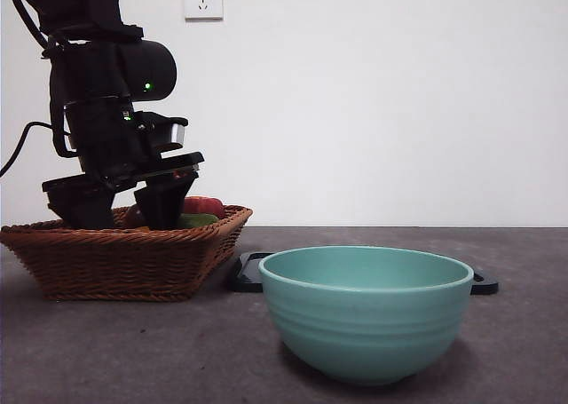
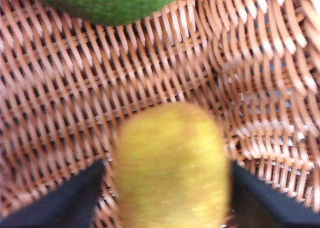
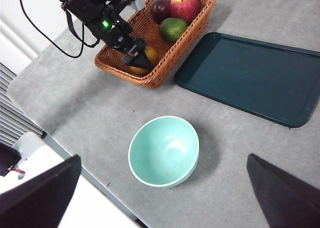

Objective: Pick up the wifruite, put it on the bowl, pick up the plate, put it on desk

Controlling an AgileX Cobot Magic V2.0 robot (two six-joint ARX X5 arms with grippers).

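The wifruite (image 2: 172, 163) lies on the wicker basket's (image 1: 124, 260) floor between the left gripper's (image 2: 167, 198) spread jaws, seemingly not yet clamped, though the close view is blurred. The right gripper (image 3: 165, 198) hangs wide open, holding nothing, off to the side of the bowl (image 3: 164, 151), which stands beside the basket.

I see the wifruite (image 2: 172, 163) blurred and cut off at six o'clock; the green fruit (image 2: 107, 2) is cropped at twelve; contact with my left gripper's (image 2: 167, 198) jaws is indiscernible.
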